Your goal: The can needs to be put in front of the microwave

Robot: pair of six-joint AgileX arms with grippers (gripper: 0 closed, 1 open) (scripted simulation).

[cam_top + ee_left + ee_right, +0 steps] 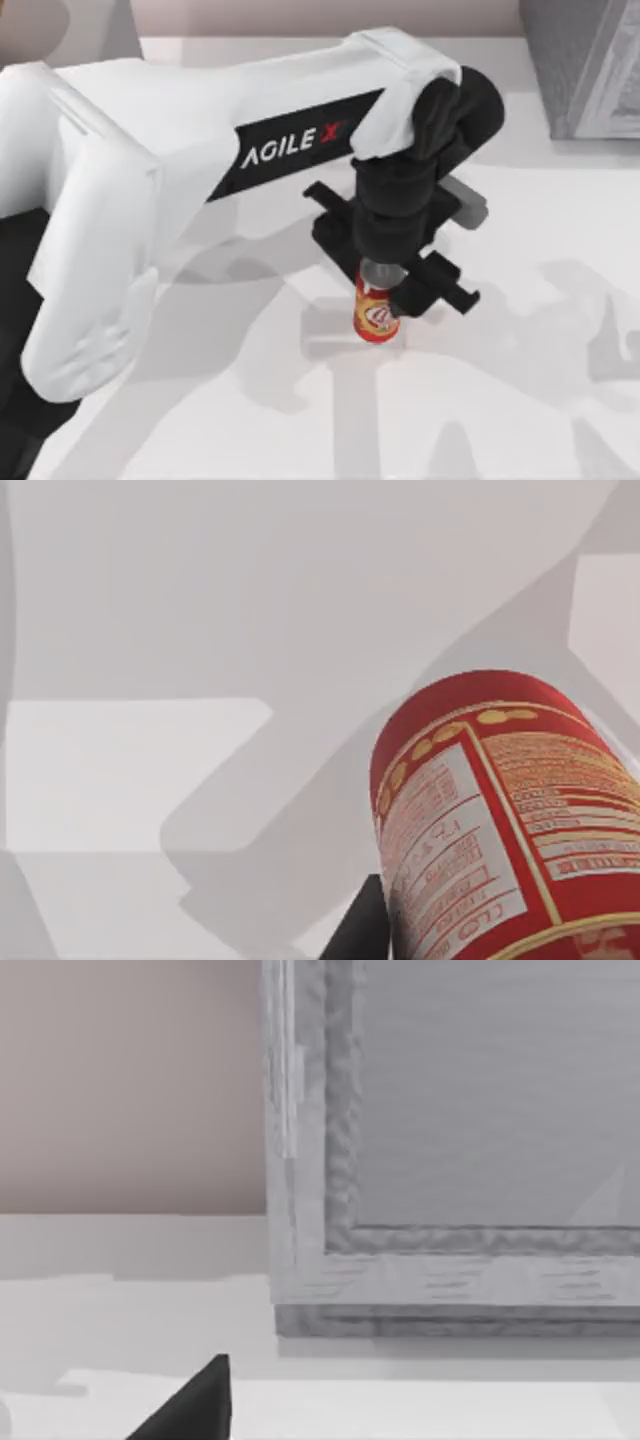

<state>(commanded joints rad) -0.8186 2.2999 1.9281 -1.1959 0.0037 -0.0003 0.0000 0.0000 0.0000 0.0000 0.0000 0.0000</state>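
1. the table (540, 300) is a plain white surface under everything, crossed by soft grey shadows of my arms.
2. my left arm (150, 190), a big white agilex casing with a black label, reaches from the top view's left toward the middle of the table and ends in a black wrist.
3. at the table's far right corner stands a grey boxy thing (585, 65), well apart from my left fingers; i cannot tell from above whether this is the microwave. in the right wrist view the same kind of grey framed panel (450, 1160) stands on the table against a pinkish wall (130, 1080), straight ahead of my right arm.
4. my left gripper (385, 300) hangs over the middle of the table, pointing down, its black finger bar running across above the can.
5. the can (376, 312) sits between my left fingers, upright, red and yellow with a white oval logo. the fingers are clamped on its upper part. in the left wrist view the can (510, 820) is right up close with its printed label facing me, a black finger (362, 925) just beside it.
6. i cannot tell whether the can's base touches the table or hangs just above it.
7. of my right gripper i see one black tip (195, 1405) low above the table; whether its fingers are apart or together, i cannot tell.
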